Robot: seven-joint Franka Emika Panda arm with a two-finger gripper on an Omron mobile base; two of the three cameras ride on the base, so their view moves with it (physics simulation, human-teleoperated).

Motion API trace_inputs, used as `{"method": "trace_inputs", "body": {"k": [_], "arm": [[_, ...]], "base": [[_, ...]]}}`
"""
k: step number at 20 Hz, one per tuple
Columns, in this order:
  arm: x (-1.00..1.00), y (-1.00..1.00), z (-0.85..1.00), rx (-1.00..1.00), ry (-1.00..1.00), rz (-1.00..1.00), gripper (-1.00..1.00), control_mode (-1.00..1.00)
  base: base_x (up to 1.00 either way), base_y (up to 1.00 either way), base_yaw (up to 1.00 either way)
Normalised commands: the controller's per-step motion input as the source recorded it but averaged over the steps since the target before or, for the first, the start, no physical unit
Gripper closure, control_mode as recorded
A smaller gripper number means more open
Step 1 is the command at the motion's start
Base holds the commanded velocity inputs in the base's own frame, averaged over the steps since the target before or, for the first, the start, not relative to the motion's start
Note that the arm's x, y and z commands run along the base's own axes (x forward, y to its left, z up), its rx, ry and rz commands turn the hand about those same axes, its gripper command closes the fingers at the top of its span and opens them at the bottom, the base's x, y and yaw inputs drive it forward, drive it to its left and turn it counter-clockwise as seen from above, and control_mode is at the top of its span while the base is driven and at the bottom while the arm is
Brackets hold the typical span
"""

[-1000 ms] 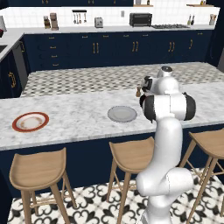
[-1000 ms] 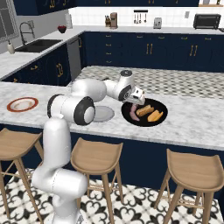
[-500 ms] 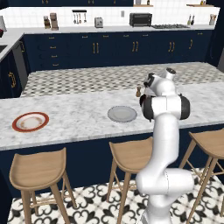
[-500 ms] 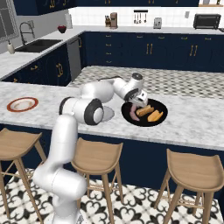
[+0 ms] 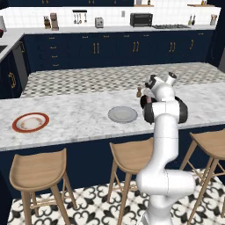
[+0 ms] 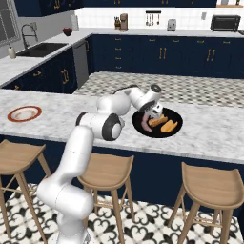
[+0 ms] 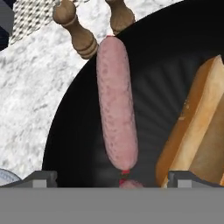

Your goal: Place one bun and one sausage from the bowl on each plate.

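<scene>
Gripper: the gripper [image 6: 153, 114] hangs low over the left part of the bowl [image 6: 176, 134]; in the hand view its two tips sit far apart at the bottom corners, so the jaws are spread and hold nothing.
Sausage: the sausage [image 7: 116, 107] lies lengthwise between the tips in the hand view, on the bowl's floor; the end of a second one [image 7: 131, 183] shows just below it.
Bun: the bun [image 7: 197, 127] lies just beside the sausage, inside the bowl.
Plates: the grey plate [image 5: 122, 114] sits mid-tabletop, near the bowl; the red-rimmed plate [image 5: 30, 122] is well apart, toward the tabletop's left end. Both are bare, so I judge the task barely begun.
Risk: closing could nudge the bun or catch the second sausage's end, since they lie close; a rounded sausage may also roll out of the pinch.
Nearby: two wooden grinders [image 7: 76, 29] stand on the tabletop just outside the bowl's rim and could be knocked on the lift-out.
</scene>
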Motion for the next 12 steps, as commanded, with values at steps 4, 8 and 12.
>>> {"method": "trace_inputs", "body": {"k": [4,8,12], "arm": [[0.64,0.00,-0.15,0.04,0.00,0.00,-1.00,-1.00],[0.46,0.00,-0.21,0.00,0.00,0.00,-1.00,-1.00],[0.17,0.00,-0.30,0.00,0.00,0.00,-1.00,-1.00]], "base": [[0.00,0.00,0.00],[0.00,0.00,0.00],[0.00,0.00,0.00]]}}
